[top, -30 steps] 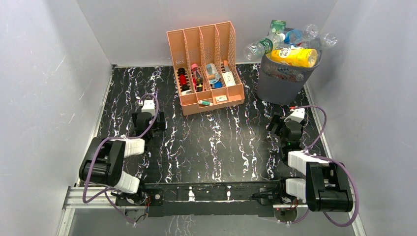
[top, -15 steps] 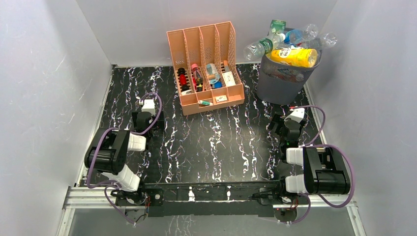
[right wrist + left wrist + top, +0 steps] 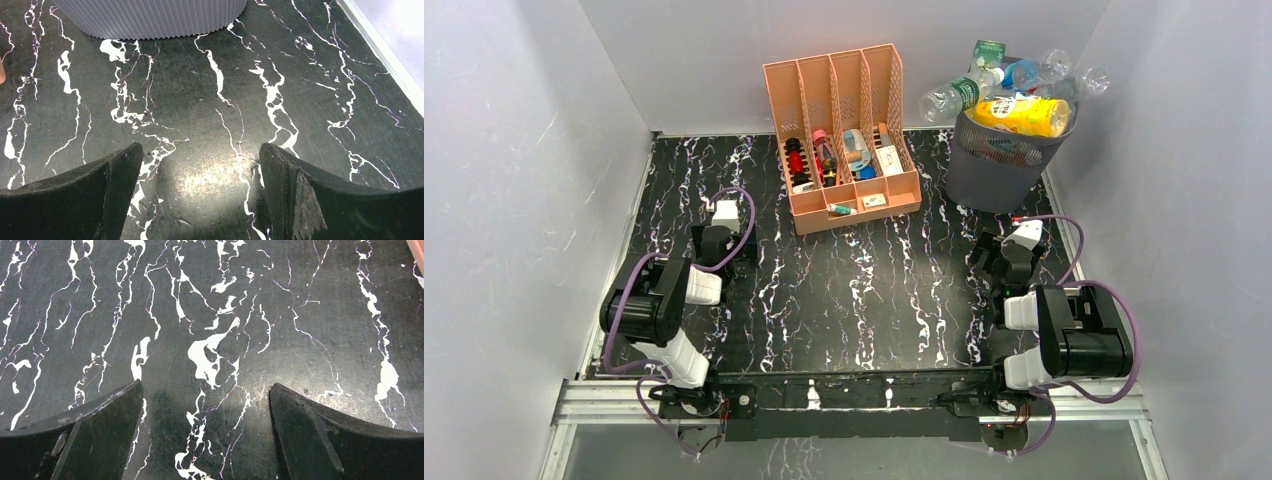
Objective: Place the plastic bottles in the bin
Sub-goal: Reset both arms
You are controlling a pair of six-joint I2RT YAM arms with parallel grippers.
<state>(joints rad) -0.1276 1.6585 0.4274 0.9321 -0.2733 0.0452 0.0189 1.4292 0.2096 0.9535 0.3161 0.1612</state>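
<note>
Bottles [image 3: 1024, 113] in bin [image 3: 992, 172] (well beyond jaws)

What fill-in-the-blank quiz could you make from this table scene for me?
1. The mesh bin stands in the far ____ corner of the table.
2. The peach organizer has ____ slots.
3. The plastic bottles heaped in the bin include one large ____ one.
4. The left end effector and the right end effector are both ____, holding nothing.

Missing words: right; four; yellow; open.
</note>
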